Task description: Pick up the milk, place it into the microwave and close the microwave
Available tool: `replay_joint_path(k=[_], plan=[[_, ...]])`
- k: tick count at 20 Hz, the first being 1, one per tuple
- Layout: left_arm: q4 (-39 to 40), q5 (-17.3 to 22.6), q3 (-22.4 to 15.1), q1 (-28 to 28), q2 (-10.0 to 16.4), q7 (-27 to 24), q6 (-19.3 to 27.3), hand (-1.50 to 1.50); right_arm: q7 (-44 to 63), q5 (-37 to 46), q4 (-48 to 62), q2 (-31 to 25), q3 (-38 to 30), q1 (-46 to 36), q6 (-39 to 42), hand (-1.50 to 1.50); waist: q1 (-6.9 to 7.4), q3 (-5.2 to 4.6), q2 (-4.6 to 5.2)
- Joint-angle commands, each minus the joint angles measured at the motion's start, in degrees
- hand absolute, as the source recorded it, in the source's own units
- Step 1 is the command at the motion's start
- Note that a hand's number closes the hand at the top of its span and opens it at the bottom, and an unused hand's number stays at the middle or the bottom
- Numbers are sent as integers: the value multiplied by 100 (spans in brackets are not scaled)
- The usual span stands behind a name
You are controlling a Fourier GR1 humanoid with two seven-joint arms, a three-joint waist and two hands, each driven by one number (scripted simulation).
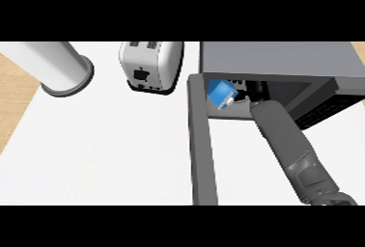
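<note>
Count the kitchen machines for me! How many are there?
2. The toaster is at the back, just left of the microwave, whose door stands open. More could be outside the view.

Milk (pixel 221 93) inside microwave (pixel 278 58); toaster (pixel 149 65) at left.

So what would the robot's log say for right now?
step: placing | blue milk carton: in grey microwave opening, tilted | microwave door: open | right robot hand: inside, beside carton | left robot hand: unseen
</note>
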Motion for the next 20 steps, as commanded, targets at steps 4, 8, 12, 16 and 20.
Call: replay_joint_path(k=[4,8,12,16,20], plan=[[1,-47,-143,-67,-73,22,-86,-150,-330,19,1174,-125,-458,-713,-653,150,183,-6,58],[100,-109,-186,-274,16,29,-26,-150,-175,218,1438,-352,-450,-1058,-1234,150,267,-6,104],[46,-176,-237,-403,56,49,19,-150,-381,451,1603,-505,-348,-1163,-1807,150,353,-1,162],[325,-246,-274,-532,116,-35,-97,-150,-296,559,1836,-664,-318,-1421,-1982,150,466,-6,227],[353,-364,-355,-633,76,37,15,-150,-353,779,2137,-817,-158,-1324,-2137,150,458,1,258]])
